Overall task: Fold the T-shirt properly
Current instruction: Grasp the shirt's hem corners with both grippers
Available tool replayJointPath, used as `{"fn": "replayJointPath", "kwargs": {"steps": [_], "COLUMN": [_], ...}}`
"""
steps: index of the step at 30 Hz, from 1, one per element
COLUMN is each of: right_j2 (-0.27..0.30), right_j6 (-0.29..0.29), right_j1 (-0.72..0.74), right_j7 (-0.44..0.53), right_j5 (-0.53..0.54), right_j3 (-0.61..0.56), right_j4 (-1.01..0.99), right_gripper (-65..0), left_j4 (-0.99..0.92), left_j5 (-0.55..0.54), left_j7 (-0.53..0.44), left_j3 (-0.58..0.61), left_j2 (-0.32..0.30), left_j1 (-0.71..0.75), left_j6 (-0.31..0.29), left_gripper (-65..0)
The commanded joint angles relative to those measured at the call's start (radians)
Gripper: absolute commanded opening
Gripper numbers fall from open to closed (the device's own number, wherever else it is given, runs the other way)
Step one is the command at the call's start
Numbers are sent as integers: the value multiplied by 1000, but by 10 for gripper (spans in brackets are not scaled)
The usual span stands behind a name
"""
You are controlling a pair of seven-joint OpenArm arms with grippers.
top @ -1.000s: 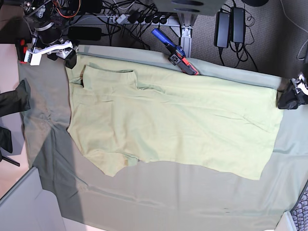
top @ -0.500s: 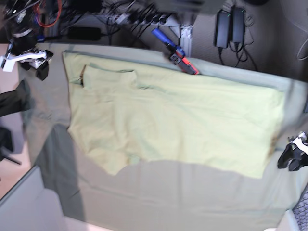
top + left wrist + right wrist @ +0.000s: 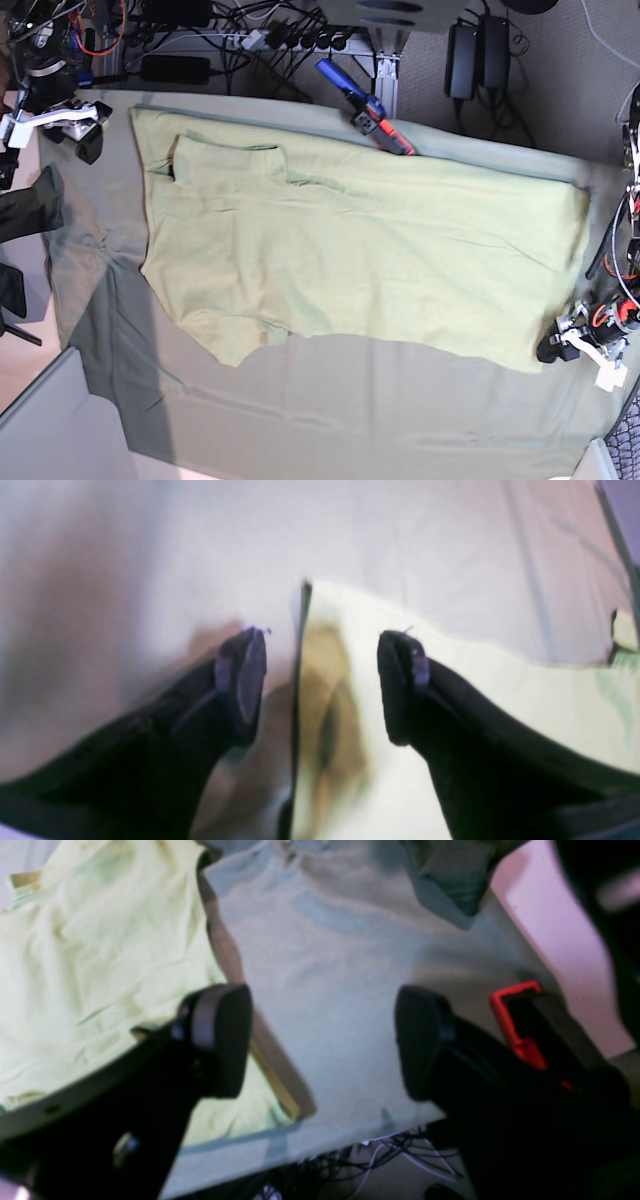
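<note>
Grey-green sheet covers the whole table in the base view, and the T-shirt lies flat on it, pale yellow-green and brighter than the sheet. A blue and orange clamp sits at the far edge. The right gripper is at the sheet's far corner, with the shirt's near sleeve just beside it. The left gripper is low at the other end, right at the shirt's bottom corner.

Up close in the left wrist view (very blurry), the left gripper has its two black fingers spread partway apart. The T-shirt edge runs between them, with the yellow cloth mostly under the right-hand finger. Nothing is pinched.

From the right wrist view, the right gripper is spread wide, holding nothing. The T-shirt lies off past its left-hand finger, and bare sheet shows between the fingers. A red clip sits beside the right-hand finger.
</note>
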Motion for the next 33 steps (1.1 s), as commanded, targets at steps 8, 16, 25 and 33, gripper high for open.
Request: {"fn": "replayJointPath", "kwargs": {"steps": [8, 16, 25, 33], "right_j2": [17, 17, 22, 85], "right_j6": [40, 40, 40, 40], "right_j1": [-2, -1, 0, 122], "right_j7": [22, 23, 34, 26], "right_j5": [12, 12, 16, 14], "right_j3": [9, 9, 9, 23], "right_j4": [17, 17, 18, 19], "right_gripper": [-206, -206, -207, -206], "left_j4": [10, 37, 173, 248], "left_j5": [-14, -20, -45, -79], "left_j7": [12, 26, 53, 147], "left_j3": [-3, -3, -3, 43], "left_j2": [45, 84, 46, 46], "left_j1": [-23, -23, -23, -11], "left_j6": [-13, -49, -77, -77], "left_gripper": [-266, -272, -622, -650]}}
